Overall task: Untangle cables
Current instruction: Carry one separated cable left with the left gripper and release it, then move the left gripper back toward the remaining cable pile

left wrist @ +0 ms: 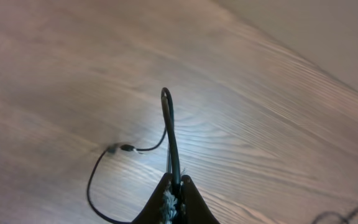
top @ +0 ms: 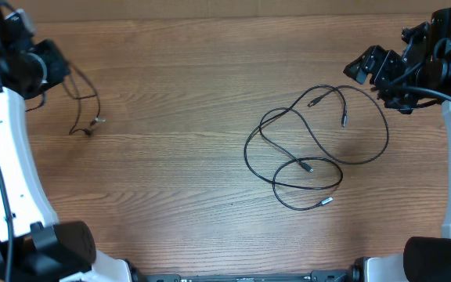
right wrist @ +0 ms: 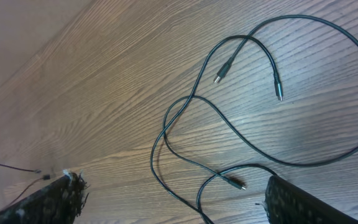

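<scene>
Wood table (top: 171, 172): brown grain, both arms at the far corners, one per side.
Left gripper (top: 59, 70): up at the far left corner of the overhead view. In the left wrist view (left wrist: 174, 186) the jaws are pinched tight together on a thin black cord.
Held cable (top: 94, 119): hangs from the left gripper down to the table, ending just beside the left arm. In the left wrist view (left wrist: 171, 134) a narrow loop of it stands up out of the closed fingertips. A second strand curves away left across the wood to a small plug (left wrist: 126, 148).
Right gripper (top: 370, 78): far right corner, above the table. In the right wrist view (right wrist: 173, 196) the fingers sit spread wide at the two bottom corners, with nothing between them and not touching any cord.
Loose cables (top: 307, 166): right of centre on the table, lying flat in open overlapping loops, well apart from the held cable. The far right edge of the pile is just beside the right gripper.
Crossings: in the right wrist view the loose cables (right wrist: 194, 96) cross each other at several points. Which strand lies on top I can't tell.
Silver tips (right wrist: 279, 94): three show in the right wrist view, four in the overhead, all resting on the wood.
</scene>
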`<move>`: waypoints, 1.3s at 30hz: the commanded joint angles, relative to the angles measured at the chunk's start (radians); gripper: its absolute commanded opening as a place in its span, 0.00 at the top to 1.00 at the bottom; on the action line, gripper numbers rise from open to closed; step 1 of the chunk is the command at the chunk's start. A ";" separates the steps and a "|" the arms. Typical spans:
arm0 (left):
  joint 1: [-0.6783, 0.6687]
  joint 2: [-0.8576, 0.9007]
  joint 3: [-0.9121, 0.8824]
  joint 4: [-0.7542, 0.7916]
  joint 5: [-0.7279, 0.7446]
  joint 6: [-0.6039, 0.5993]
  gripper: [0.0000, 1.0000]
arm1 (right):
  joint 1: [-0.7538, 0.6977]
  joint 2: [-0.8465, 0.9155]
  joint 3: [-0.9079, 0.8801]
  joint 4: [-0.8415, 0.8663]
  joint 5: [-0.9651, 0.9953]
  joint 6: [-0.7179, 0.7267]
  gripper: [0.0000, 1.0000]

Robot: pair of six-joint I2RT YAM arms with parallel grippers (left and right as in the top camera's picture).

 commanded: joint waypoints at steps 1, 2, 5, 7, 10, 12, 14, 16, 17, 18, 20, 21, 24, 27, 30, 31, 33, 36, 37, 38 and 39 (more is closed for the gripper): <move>0.104 0.084 0.000 0.000 -0.016 -0.066 0.96 | 0.001 0.008 0.015 -0.002 0.002 -0.005 0.08; 0.124 0.098 0.000 0.001 -0.015 -0.072 0.96 | 0.001 0.008 0.015 -0.002 0.002 -0.005 0.08; 0.185 0.147 0.000 0.005 -0.024 -0.079 0.96 | 0.001 0.008 0.015 -0.002 0.002 -0.005 0.08; 0.223 0.172 0.000 0.008 -0.038 -0.084 0.96 | 0.001 0.008 0.015 -0.003 0.002 -0.005 0.08; 0.278 0.198 0.000 0.009 -0.061 -0.091 0.81 | 0.001 0.008 0.015 -0.006 0.002 -0.005 0.08; 0.307 0.204 0.000 0.013 -0.060 -0.090 0.69 | 0.001 0.008 0.015 -0.006 0.002 -0.005 0.08; 0.325 0.198 0.002 0.026 -0.044 -0.090 0.60 | 0.001 0.008 0.015 -0.006 0.002 -0.005 0.08; 0.330 0.181 0.002 0.040 -0.031 -0.090 0.59 | 0.001 0.008 0.015 -0.006 0.002 -0.005 0.08; 0.329 0.170 0.002 0.048 -0.021 -0.087 0.58 | 0.001 0.008 0.015 -0.005 0.002 -0.005 0.07; 0.314 0.144 0.002 0.063 0.018 -0.061 0.58 | 0.001 0.008 0.015 -0.003 0.002 -0.009 0.07; 0.280 0.113 0.002 0.071 0.060 -0.034 0.58 | 0.001 0.008 0.015 0.002 0.002 -0.029 0.07; 0.251 0.095 0.002 0.073 0.090 -0.016 0.58 | 0.001 0.008 0.015 0.002 0.003 -0.032 0.07; 0.153 0.060 0.002 0.060 0.164 0.015 0.58 | 0.001 0.008 0.015 0.003 0.019 -0.039 0.07; 0.021 0.052 0.002 0.022 0.211 0.048 0.59 | 0.001 0.009 0.015 0.009 0.046 -0.039 0.04; -0.140 0.058 -0.009 -0.015 0.214 0.078 0.59 | -0.005 0.010 0.015 0.008 0.056 -0.039 0.03; -0.177 0.060 -0.013 -0.018 0.213 0.089 0.59 | -0.006 0.011 0.015 0.008 0.056 -0.039 0.03; -0.304 0.064 -0.033 -0.021 0.214 0.132 0.59 | -0.012 0.012 0.015 0.008 0.056 -0.040 0.03; -0.427 0.068 -0.073 -0.010 0.215 0.208 0.58 | -0.016 0.012 0.014 0.007 0.056 -0.047 0.03; -0.468 0.073 -0.089 -0.003 0.217 0.239 0.57 | -0.016 0.012 0.014 0.007 0.056 -0.050 0.02; -0.506 0.080 -0.104 0.004 0.223 0.265 0.57 | -0.016 0.012 0.014 0.006 0.056 -0.050 0.02; -0.539 0.086 -0.117 0.013 0.230 0.277 0.55 | -0.016 0.012 0.014 0.006 0.056 -0.050 0.02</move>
